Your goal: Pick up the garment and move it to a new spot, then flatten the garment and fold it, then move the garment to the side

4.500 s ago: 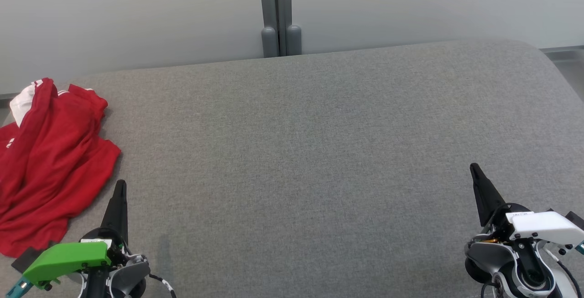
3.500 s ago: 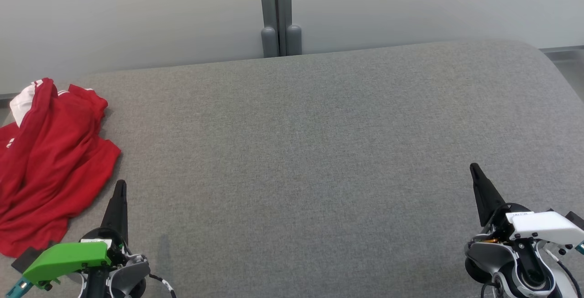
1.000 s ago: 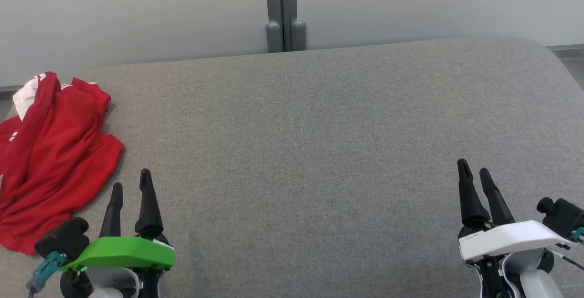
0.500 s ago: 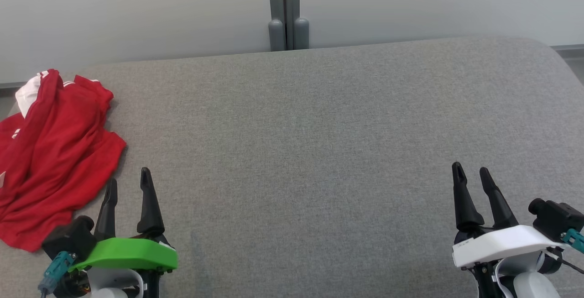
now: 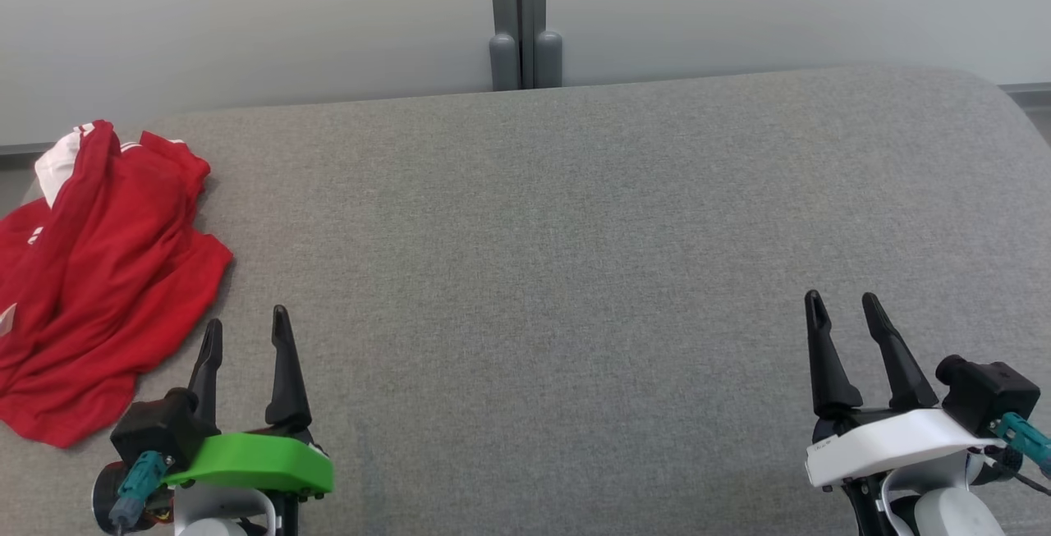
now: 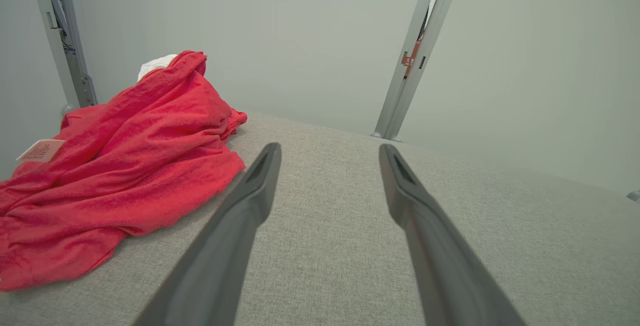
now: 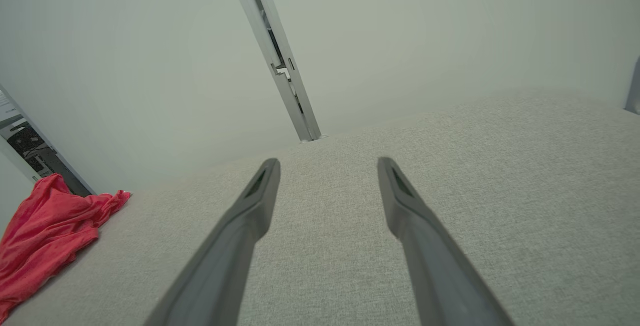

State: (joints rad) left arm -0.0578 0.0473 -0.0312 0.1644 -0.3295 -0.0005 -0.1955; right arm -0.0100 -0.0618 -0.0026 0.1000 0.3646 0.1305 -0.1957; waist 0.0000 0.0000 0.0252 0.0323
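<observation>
The garment (image 5: 98,273) is a crumpled red top with a white patch near its far end, lying at the left end of the grey padded surface (image 5: 575,232). It also shows in the left wrist view as the garment (image 6: 125,166) and far left in the right wrist view as the garment (image 7: 45,231). My left gripper (image 5: 246,331) hovers low at the front left, just right of the garment's near edge, open and empty. My right gripper (image 5: 842,306) stands open and empty at the front right, far from the garment.
A pale wall runs behind the surface, with a grey vertical post (image 5: 524,19) at its middle. The surface's far corners are rounded. A paper tag (image 6: 42,150) sticks out of the garment's left side.
Both grippers have rolled so that both fingers of each now show. The head camera has shifted slightly, so the picture has slid right and up. The garment lies as before.
</observation>
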